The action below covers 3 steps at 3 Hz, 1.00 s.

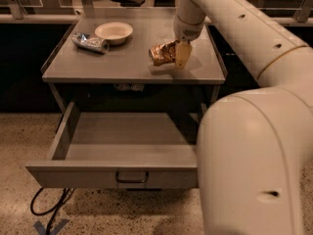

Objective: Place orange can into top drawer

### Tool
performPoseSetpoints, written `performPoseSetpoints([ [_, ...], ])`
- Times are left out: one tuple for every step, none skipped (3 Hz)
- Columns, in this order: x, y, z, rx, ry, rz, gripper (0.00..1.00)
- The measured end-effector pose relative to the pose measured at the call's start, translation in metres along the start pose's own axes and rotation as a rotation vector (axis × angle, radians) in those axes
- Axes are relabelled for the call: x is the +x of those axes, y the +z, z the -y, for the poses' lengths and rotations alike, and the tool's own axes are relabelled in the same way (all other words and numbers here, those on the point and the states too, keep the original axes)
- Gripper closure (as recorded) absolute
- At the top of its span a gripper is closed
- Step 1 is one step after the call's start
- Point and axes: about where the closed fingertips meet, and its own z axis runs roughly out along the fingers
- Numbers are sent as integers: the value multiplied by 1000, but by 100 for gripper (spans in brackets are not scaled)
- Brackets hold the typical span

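The gripper (175,57) hung over the right half of the grey table (122,67), near its front edge. Its fingers (182,56) were closed on the orange can (162,54), which tilted sideways; whether it touched the tabletop I could not tell. Below, the top drawer (117,173) stood pulled out. At the back left sat a white bowl (113,32), with a silver-blue can (90,42) just beside it
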Motion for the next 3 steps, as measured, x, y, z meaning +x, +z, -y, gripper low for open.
performPoseSetpoints([
  [20,-71,1,212,123,-9,100],
  [26,-157,-26,408,250,73,100],
  [17,-195,-43,485,292,116,100],
])
